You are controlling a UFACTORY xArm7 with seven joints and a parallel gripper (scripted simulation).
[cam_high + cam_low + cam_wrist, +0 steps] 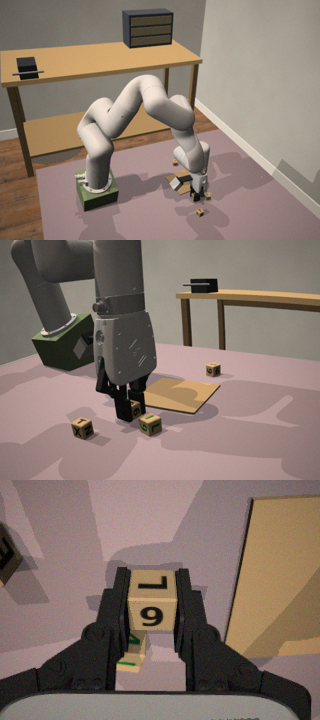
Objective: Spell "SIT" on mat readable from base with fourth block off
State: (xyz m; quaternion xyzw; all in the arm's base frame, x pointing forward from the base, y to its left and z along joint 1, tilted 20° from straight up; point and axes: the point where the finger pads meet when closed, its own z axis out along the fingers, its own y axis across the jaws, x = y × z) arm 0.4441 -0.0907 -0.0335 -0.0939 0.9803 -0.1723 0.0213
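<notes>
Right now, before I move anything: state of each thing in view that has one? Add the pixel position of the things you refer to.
Claw [197,197] [133,411] [152,586]: shut on a block
Gripped block [193,196] [135,410] [152,600]: between the fingers, off the mat
T block [199,212] [82,428] [7,555]: T up, off the mat
Green-lettered block [207,196] [150,424] [131,666]: I up, off the mat
Far block [175,162] [213,369]: off the mat, top letter unclear
Mat [183,189] [204,392] [280,580]: flat
Drawers [151,30]: closed
</notes>
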